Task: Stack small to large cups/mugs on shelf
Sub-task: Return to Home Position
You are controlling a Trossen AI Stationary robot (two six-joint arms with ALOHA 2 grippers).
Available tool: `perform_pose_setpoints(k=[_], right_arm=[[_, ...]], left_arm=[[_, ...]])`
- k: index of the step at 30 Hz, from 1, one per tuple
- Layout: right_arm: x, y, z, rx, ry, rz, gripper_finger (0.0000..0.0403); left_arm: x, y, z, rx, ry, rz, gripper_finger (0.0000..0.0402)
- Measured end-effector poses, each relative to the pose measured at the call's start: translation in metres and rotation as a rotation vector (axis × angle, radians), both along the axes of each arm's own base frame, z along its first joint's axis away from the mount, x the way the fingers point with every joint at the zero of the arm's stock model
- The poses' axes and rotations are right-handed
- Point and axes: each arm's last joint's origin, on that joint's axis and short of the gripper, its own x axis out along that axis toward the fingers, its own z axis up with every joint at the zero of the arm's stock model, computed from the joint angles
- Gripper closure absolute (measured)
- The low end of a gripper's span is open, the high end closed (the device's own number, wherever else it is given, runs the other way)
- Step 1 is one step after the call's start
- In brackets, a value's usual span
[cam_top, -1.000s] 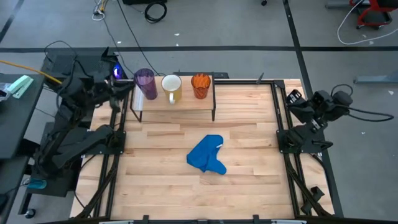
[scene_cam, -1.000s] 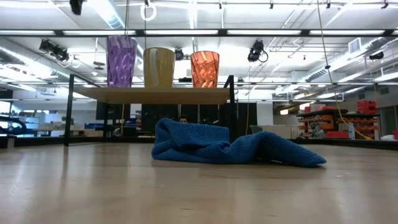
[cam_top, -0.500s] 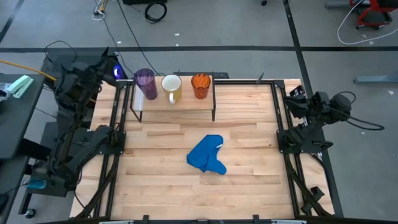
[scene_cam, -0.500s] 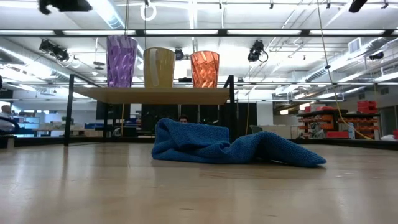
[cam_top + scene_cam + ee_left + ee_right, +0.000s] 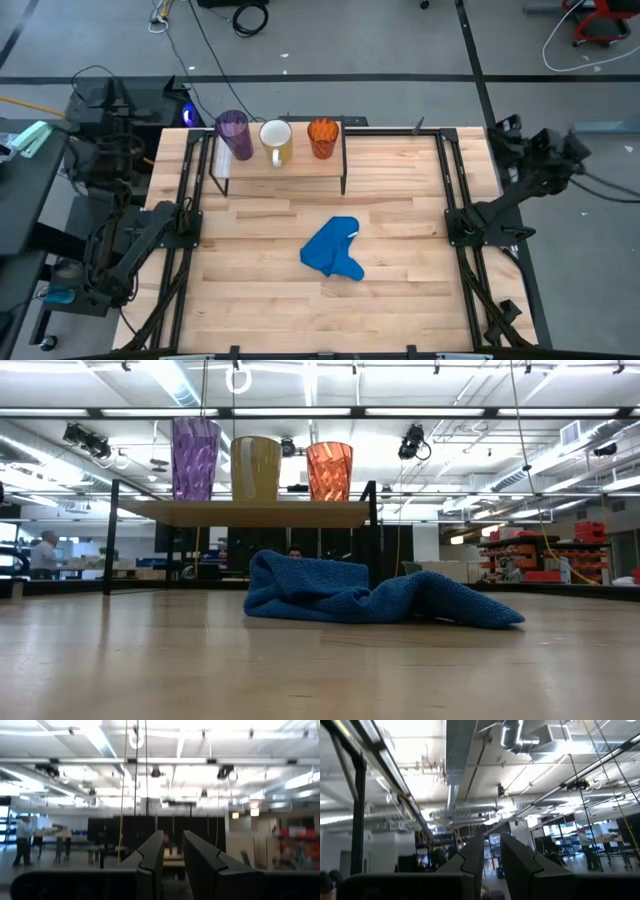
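Three cups stand side by side on the shelf (image 5: 280,166) at the table's far edge: the purple tumbler (image 5: 234,133) on the left, the yellow mug (image 5: 276,141) in the middle, the orange cup (image 5: 322,136) on the right. The low view shows them upright on the board (image 5: 250,512). My left gripper (image 5: 110,98) is off the table's far left corner, raised and facing the far side of the room; its fingers (image 5: 150,857) stand slightly apart with nothing between them. My right gripper (image 5: 504,127) is beyond the table's far right corner, tilted upward, slightly open and empty (image 5: 491,852).
A crumpled blue cloth (image 5: 333,250) lies mid-table, in front of the shelf (image 5: 370,595). Black frame rails (image 5: 186,200) run along both table sides. A person (image 5: 44,555) stands far back in the room.
My left gripper has swung away from the shelf's left end, out past the table's left edge, rising and turning toward the far side. My right gripper has drawn back toward the far right and tipped upward. The cups and the cloth have kept still.
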Motion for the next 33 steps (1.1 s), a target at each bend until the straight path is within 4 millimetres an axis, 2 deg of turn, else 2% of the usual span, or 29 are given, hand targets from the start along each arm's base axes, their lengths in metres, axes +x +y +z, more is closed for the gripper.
perform_pose_setpoints(k=[5, 9, 20, 31, 33], right_arm=[[-0.008, -0.003, 0.022, -0.023, -0.002, -0.013, 0.0332], [0.001, 0.001, 0.035, -0.080, 0.053, -0.025, 0.0332], [0.020, 0.013, 0.079, -0.185, 0.057, 0.029, 0.0332], [-0.014, -0.001, 0.074, -0.180, -0.002, 0.076, 0.0332], [-0.020, -0.004, 0.071, -0.176, -0.009, 0.076, 0.0332]], left_arm=[[-0.004, -0.014, 0.003, 0.063, -0.020, -0.001, 0.0320], [-0.007, -0.026, 0.002, 0.086, -0.022, 0.001, 0.0315], [-0.015, -0.057, 0.000, 0.174, -0.050, -0.002, 0.0321], [-0.029, -0.107, -0.017, 0.253, -0.063, 0.024, 0.0315], [-0.031, -0.110, -0.016, 0.257, -0.083, 0.057, 0.0313]])
